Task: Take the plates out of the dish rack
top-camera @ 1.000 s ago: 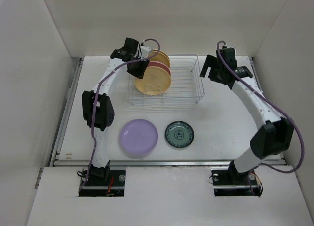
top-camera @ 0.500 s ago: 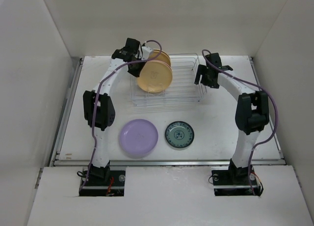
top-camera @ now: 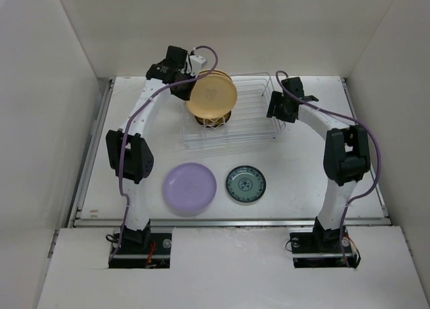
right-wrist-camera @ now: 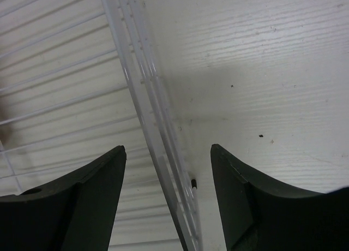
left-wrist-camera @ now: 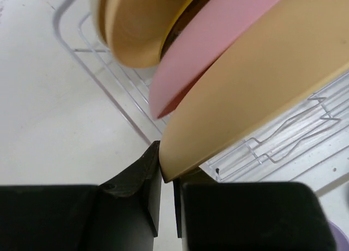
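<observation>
My left gripper is shut on the rim of the yellow plate and holds it upright, raised above the left end of the dish rack. In the left wrist view the plate's edge sits between my fingers, with a pink plate and a tan plate standing behind it in the rack. The shaded rims of these two plates show in the rack below the lifted one. My right gripper is open, its jaws either side of the rack's right rim wire.
A lavender plate and a small dark-teal patterned plate lie flat on the white table in front of the rack. White walls enclose the table on the left, back and right.
My left gripper has lifted the yellow plate up out of its slot. My right arm swung in from the right to the rack's right end and lowered over its rim.
</observation>
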`<state>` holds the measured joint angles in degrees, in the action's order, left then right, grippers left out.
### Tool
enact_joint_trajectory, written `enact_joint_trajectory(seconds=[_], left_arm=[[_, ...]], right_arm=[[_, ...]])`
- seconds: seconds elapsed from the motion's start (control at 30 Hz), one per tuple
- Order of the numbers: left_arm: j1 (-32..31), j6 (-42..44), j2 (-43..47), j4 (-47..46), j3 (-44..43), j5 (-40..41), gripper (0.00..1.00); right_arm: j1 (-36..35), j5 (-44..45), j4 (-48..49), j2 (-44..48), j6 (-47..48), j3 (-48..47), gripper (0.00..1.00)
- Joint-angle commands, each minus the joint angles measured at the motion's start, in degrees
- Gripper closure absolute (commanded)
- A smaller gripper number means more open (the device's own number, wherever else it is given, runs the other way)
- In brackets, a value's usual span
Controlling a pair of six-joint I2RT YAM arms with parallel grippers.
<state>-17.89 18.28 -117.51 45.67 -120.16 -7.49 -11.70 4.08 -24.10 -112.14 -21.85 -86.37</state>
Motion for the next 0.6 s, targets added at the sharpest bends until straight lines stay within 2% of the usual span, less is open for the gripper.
enact_joint_trajectory(seconds=[0.0,0.27,0.4,0.5,0.57], left_arm=[[-0.22,-5.89,7.74,0.03,-2.8,-4.82,1.0],[-0.22,-6.42,9.58,0.03,-2.1,-4.82,1.0],[-0.22,-6.42,10.11,0.03,-2.1,-4.3,1.0],[0.31,-6.95,10.64,4.23,-3.49,-6.65,1.0],[2.5,-5.29,10.64,11.95,-6.92,-10.6,1.0]], right_arm=[[-0.07,-1.26,3.53,2.71,-0.83,0.93,0.31],[-0.07,-1.88,4.58,3.24,-0.83,2.08,0.32],[-0.07,-2.4,4.59,3.77,-0.13,2.08,0.28],[-0.07,-2.41,3.98,3.77,0.4,2.08,0.26],[-0.07,-2.41,3.97,6.31,0.93,2.08,0.26]])
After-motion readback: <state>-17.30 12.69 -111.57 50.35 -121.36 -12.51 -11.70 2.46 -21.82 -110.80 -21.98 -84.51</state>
